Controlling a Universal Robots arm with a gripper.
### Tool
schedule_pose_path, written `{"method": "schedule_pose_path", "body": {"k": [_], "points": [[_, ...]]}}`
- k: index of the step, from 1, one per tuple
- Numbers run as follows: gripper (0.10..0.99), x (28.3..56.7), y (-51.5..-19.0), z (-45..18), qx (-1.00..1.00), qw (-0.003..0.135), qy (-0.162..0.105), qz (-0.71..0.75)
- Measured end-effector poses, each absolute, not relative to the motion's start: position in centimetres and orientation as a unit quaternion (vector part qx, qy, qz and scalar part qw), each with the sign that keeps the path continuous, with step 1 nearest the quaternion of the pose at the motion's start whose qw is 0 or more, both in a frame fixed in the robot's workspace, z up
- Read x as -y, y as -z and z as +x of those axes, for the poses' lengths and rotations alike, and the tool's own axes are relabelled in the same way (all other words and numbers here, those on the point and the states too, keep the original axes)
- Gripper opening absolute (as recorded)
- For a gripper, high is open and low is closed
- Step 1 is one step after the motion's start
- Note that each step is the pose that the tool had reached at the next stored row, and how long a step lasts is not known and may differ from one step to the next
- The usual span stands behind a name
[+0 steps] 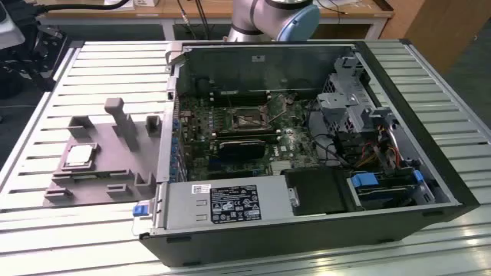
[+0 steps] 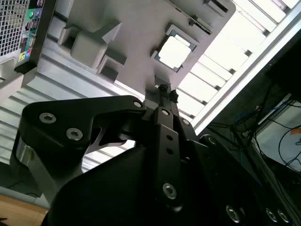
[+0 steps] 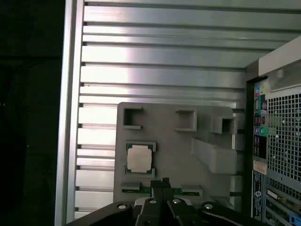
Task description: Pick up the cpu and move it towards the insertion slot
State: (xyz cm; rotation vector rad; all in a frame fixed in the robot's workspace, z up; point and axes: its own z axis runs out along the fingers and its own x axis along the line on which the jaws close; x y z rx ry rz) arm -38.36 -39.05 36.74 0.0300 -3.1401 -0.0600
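A: The end effector (image 3: pixel 164 182), is it holding anything?
B: No. Its fingers are pressed together at the tip, and there is nothing between them. In both wrist views the tip shows over the edge of the grey fixture (image 3: pixel 183 141).
A: Where is the cpu (image 3: pixel 139 158)?
B: It lies flat in a square pocket of the fixture, shiny side up, with a thin green rim round it. It is near the tip, but the two do not touch.
A: What else is on the fixture?
B: Some other pockets and a long raised block (image 3: pixel 214 157). Along the edge by the tip there is a thin green strip (image 3: pixel 188 191). I cannot tell what the strip is.
A: What does the fixture sit on?
B: A desk (image 1: pixel 46 241) made of long silver slats.
A: And the big black box?
B: That is a computer case (image 1: pixel 307 236), lying on its side with the lid off. It is just beside the fixture, on the exterior view's right of it.
A: Where is the insertion slot (image 1: pixel 247 118)?
B: Inside the case, on the motherboard (image 1: pixel 295 144). It is a square with a shiny frame and a dark middle, well apart from the fixture.
A: Is anything in the case closer to the fixture?
B: Yes, a grey box with a label (image 1: pixel 222 202).
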Motion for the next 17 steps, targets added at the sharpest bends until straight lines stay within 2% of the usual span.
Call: {"method": "schedule_pose_path", "body": {"k": [17], "points": [[0.102,39.07,-36.21,-38.37,1.0,0.0,0.019,0.01]]}}
